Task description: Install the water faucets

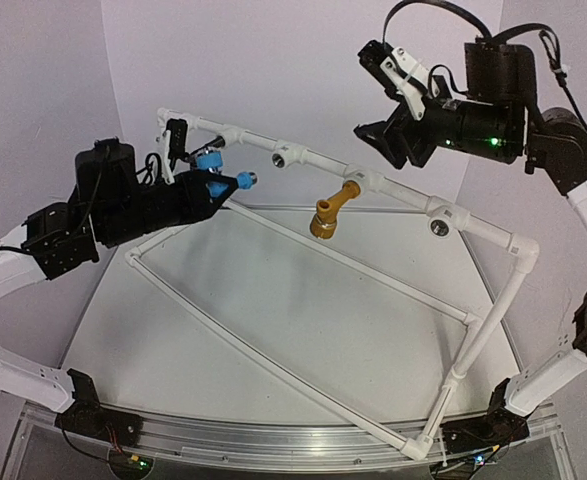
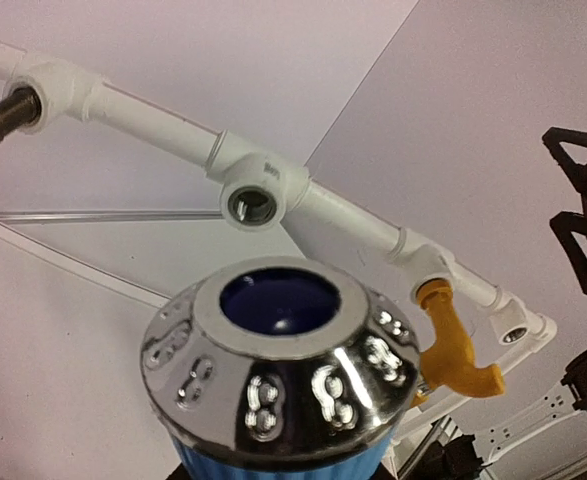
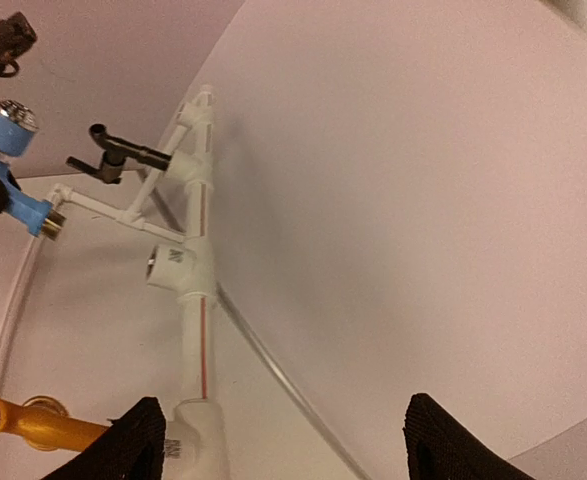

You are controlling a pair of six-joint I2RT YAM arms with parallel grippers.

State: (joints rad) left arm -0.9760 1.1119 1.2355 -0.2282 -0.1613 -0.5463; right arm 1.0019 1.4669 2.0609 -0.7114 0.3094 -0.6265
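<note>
Jaws on the left pinch the blue faucet (image 2: 283, 378), its threaded end pointing past them toward an open socket (image 2: 251, 205). Right jaws stand spread on nothing, with the yellow faucet (image 1: 331, 212) near them on the pipe frame (image 1: 313, 160). Embossed marks on the chrome cap are unreadable.

A pale, smooth table (image 1: 303, 310) has a metal rail (image 1: 273, 440) along its near edge. A white pipe frame (image 1: 273, 353) rests directly on it. Its base pipes lie flat in a rectangle across most of the surface, and a higher bar runs along the far side.
</note>
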